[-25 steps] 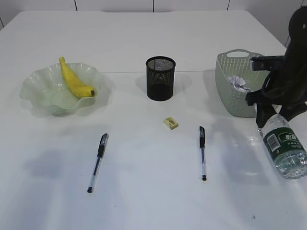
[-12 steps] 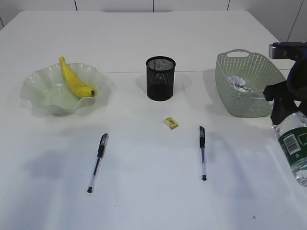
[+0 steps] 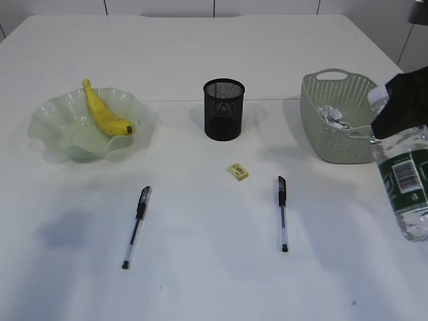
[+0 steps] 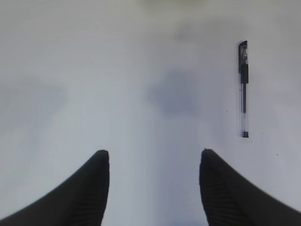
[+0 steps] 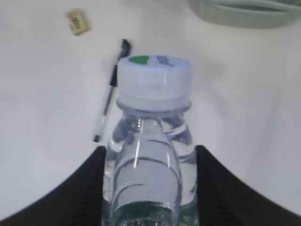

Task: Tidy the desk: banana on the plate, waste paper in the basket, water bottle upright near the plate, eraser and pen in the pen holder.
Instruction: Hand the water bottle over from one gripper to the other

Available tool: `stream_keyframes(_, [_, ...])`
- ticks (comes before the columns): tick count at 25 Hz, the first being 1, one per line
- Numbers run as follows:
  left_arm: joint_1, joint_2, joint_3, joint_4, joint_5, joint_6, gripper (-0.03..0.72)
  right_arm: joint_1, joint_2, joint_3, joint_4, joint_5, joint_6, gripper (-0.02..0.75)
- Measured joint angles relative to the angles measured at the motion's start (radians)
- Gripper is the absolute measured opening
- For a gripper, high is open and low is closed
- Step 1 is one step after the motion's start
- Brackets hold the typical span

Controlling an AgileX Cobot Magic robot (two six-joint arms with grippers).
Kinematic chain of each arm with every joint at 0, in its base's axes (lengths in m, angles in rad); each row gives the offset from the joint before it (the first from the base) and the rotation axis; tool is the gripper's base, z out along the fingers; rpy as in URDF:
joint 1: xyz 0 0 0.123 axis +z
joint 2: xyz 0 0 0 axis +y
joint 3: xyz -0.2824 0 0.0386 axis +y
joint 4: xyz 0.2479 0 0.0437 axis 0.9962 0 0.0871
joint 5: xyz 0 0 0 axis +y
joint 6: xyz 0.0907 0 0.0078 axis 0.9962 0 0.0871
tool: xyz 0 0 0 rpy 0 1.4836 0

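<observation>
The banana point(image 3: 107, 114) lies on the pale green plate point(image 3: 50, 130) at the left. Crumpled waste paper point(image 3: 332, 115) sits in the grey-green basket point(image 3: 338, 134). The black mesh pen holder point(image 3: 224, 110) stands in the middle, with the eraser point(image 3: 238, 172) in front of it. Two pens point(image 3: 136, 226) point(image 3: 281, 212) lie flat. My right gripper point(image 3: 394, 124) is shut on the water bottle point(image 3: 404, 187), held off the table at the right edge, nearly upright. In the right wrist view its fingers clamp the bottle point(image 5: 150, 141) below the white cap point(image 5: 154, 80). My left gripper point(image 4: 153, 188) is open over bare table.
The left wrist view shows one pen point(image 4: 243, 89) to the upper right of the left gripper's fingers. The right wrist view shows a pen point(image 5: 109, 101), the eraser point(image 5: 77, 21) and the basket rim point(image 5: 244, 12) below the bottle. The white table's back edge runs along the top.
The right gripper has lifted the bottle off the table and swung it right, from slanted to nearly upright. The arm now sits mostly beyond the right edge.
</observation>
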Motion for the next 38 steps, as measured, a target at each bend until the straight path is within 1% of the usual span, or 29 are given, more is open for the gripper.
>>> stream_keyframes(5, [-0.011, 0.000, 0.000, -0.010, 0.002, 0.000, 0.425, 0.013, -0.022, 0.000, 0.202, -0.006, -0.147, 0.386])
stream_keyframes(9, [-0.047, 0.000, 0.000, -0.015, 0.004, 0.000, 0.425, 0.013, -0.022, 0.006, 0.398, -0.013, -0.290, 0.386])
stream_keyframes(12, [-0.069, 0.000, 0.000, -0.017, 0.004, 0.000, 0.425, 0.013, -0.022, 0.006, 0.523, -0.017, -0.412, 0.386])
stream_keyframes(15, [-0.085, 0.000, 0.000, -0.017, 0.004, 0.000, 0.425, 0.022, -0.022, 0.006, 0.624, -0.023, -0.524, 0.386])
stream_keyframes(18, [-0.094, 0.000, 0.000, -0.021, 0.004, 0.000, 0.425, 0.063, -0.022, 0.006, 0.686, -0.036, -0.614, 0.386])
stream_keyframes(23, [-0.100, 0.000, 0.000, -0.042, 0.004, 0.000, 0.425, 0.180, -0.022, 0.006, 0.769, -0.053, -0.762, 0.386])
stream_keyframes(26, [-0.100, 0.000, 0.000, -0.046, 0.004, 0.000, 0.425, 0.228, -0.022, 0.006, 0.856, -0.068, -0.869, 0.385])
stream_keyframes(28, [-0.100, 0.000, 0.000, -0.047, 0.002, 0.000, 0.425, 0.243, -0.022, 0.008, 0.932, -0.071, -0.932, 0.385])
stream_keyframes(33, [-0.100, 0.000, 0.000, -0.070, 0.002, 0.020, 0.425, 0.245, -0.022, 0.008, 1.117, -0.076, -1.064, 0.385])
stream_keyframes(35, [-0.100, 0.000, 0.000, -0.095, -0.002, 0.044, 0.425, 0.245, -0.022, 0.008, 1.153, -0.076, -1.091, 0.384])
stream_keyframes(38, [-0.100, 0.000, 0.000, -0.129, -0.016, 0.069, 0.425, 0.245, -0.022, 0.008, 1.168, -0.064, -1.105, 0.384])
